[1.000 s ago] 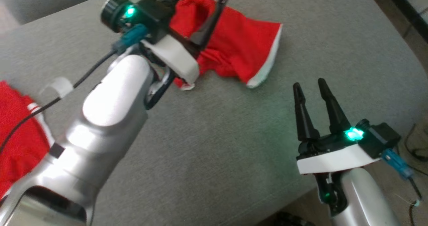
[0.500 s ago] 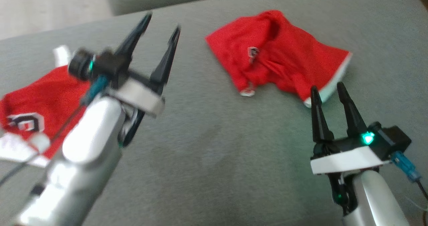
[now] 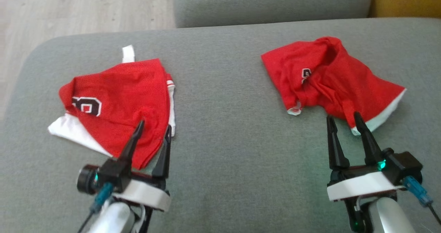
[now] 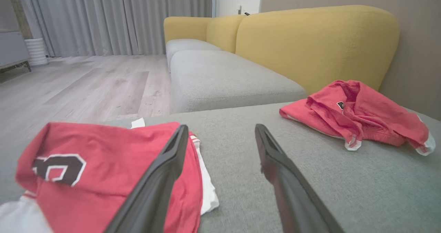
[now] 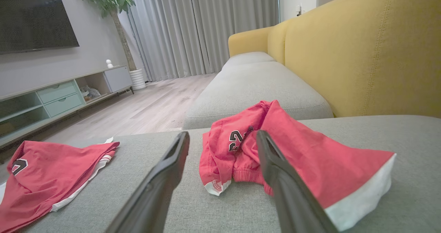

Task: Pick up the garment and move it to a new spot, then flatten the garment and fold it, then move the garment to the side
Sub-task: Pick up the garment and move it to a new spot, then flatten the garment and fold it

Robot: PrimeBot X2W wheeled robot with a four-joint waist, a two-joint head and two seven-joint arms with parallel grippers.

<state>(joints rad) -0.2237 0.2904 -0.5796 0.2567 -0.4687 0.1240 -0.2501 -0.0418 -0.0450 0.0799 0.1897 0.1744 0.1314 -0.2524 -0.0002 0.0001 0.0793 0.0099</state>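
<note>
Two red garments lie on the grey sofa seat point(image 3: 224, 129). A crumpled red garment point(image 3: 330, 78) with white trim sits at the right, also in the right wrist view point(image 5: 293, 157) and the left wrist view point(image 4: 358, 112). A flatter, folded red garment point(image 3: 117, 98) with a black number and white edge lies at the left point(image 4: 96, 171) point(image 5: 48, 171). My left gripper point(image 3: 155, 126) point(image 4: 221, 128) is open, its fingertips over the folded garment's near edge, holding nothing. Just short of the crumpled garment, my right gripper point(image 3: 343, 116) point(image 5: 223, 133) stands open and empty.
The yellow sofa back point(image 5: 361, 53) rises on the right. A second grey seat cushion point(image 3: 268, 2) lies beyond, with a gap between the cushions. Wooden floor point(image 3: 79, 9) is past the seat's far left edge. A TV cabinet point(image 5: 58, 95) stands across the room.
My left arm has drawn back from over the crumpled garment to the lower left, beside the folded one. The head camera has swung, shifting the whole view. Both grippers stay open.
</note>
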